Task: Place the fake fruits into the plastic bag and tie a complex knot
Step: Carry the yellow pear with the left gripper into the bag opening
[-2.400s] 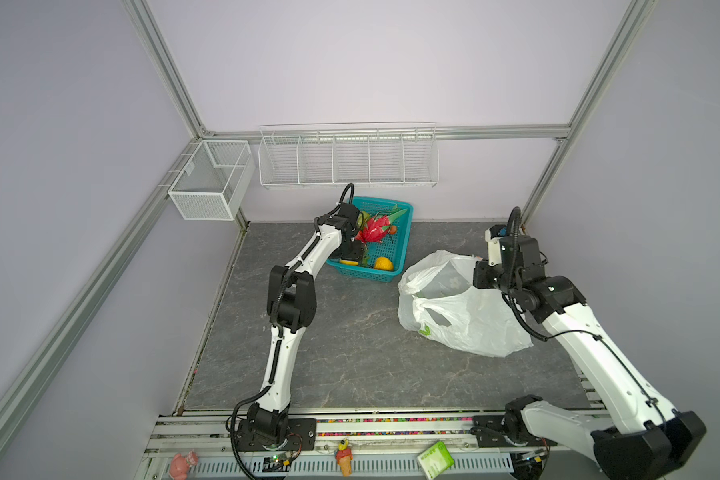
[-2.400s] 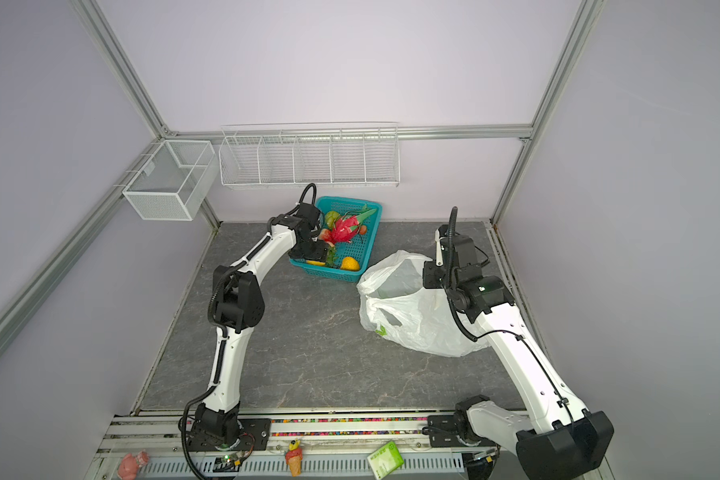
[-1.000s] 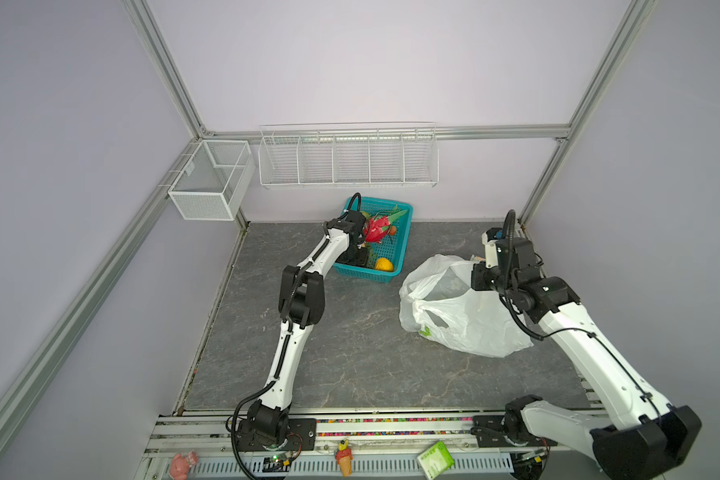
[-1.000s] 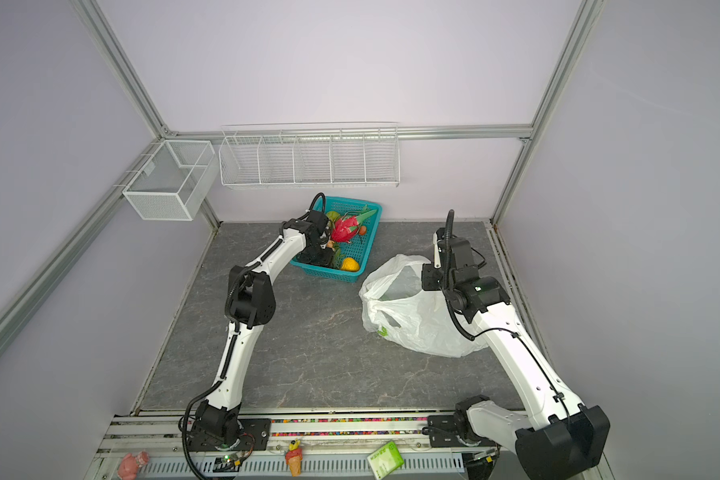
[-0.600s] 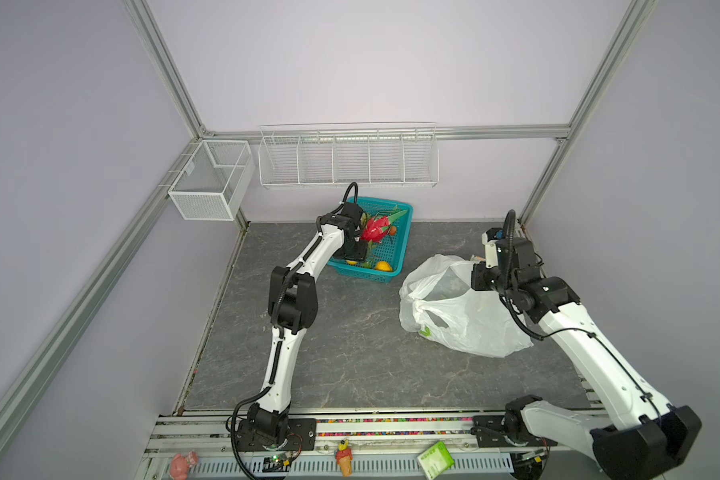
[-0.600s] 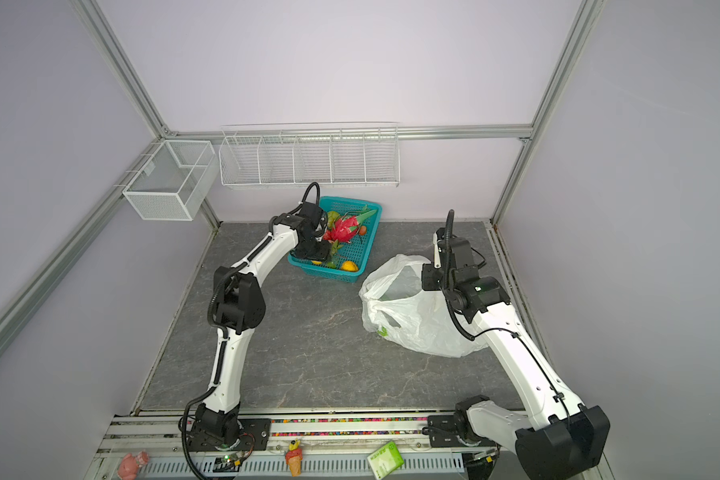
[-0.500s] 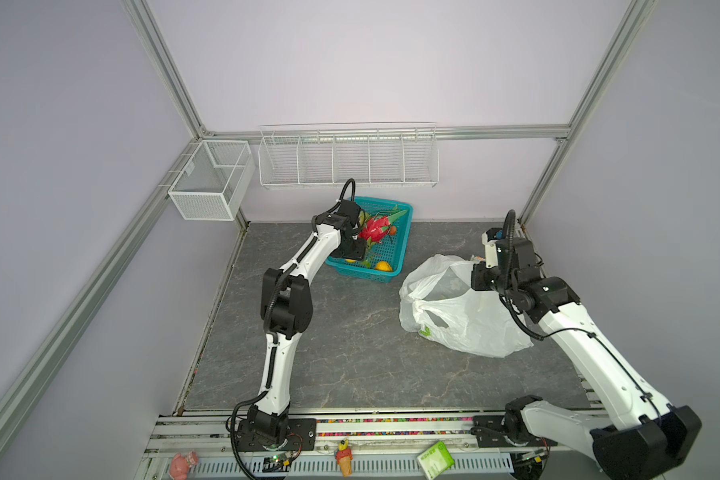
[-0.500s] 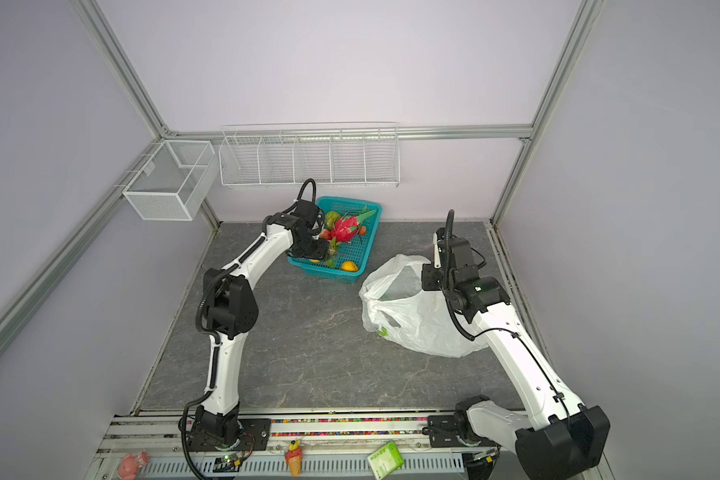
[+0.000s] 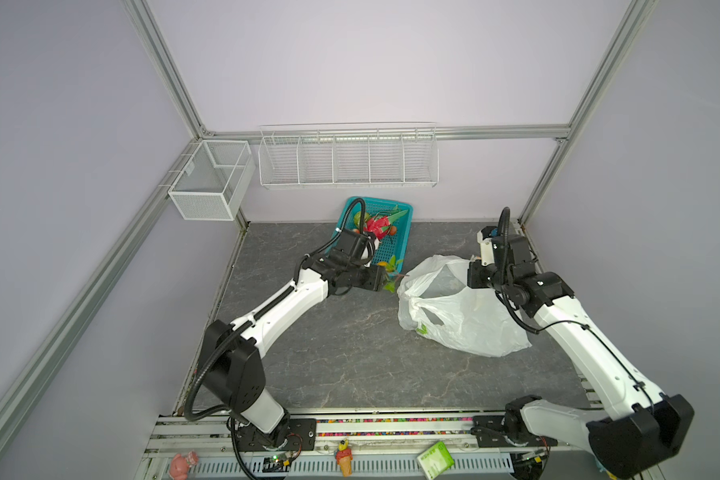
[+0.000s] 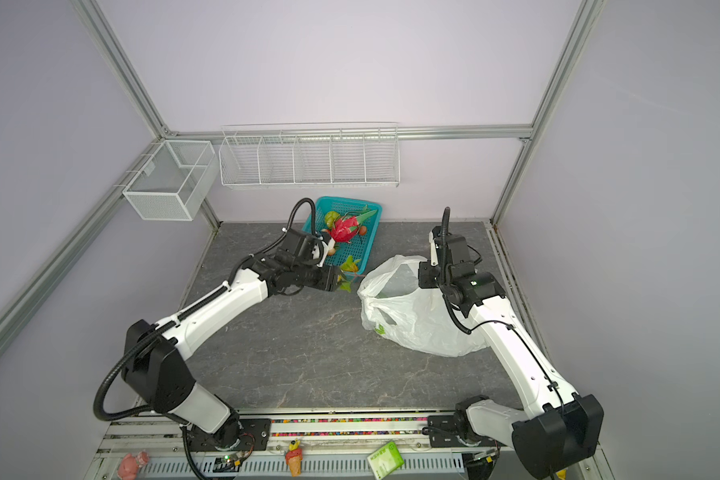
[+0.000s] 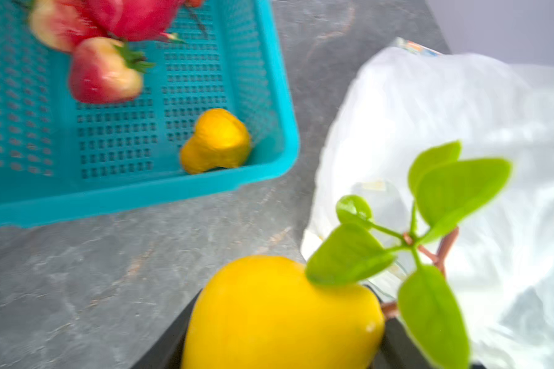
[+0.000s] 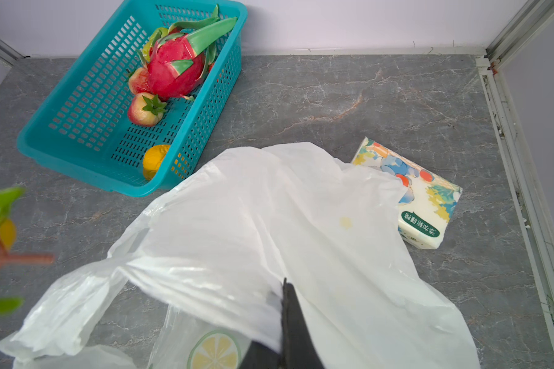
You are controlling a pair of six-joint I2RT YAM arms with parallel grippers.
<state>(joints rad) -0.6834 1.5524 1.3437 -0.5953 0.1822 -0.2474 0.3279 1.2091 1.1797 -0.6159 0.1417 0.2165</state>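
Between basket (image 9: 408, 232) and bag (image 9: 462, 324), your left gripper (image 9: 385, 277) now clamps the lemon (image 11: 282, 313), lifted out of the basket; your right gripper (image 12: 287, 294) still pinches the bag's rim.

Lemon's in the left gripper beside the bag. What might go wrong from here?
The lemon carries a leafy sprig jutting ahead; it may snag the bag rim and fold the mouth shut. The right gripper pinches only a thin edge of film; a slip would likely collapse the opening.
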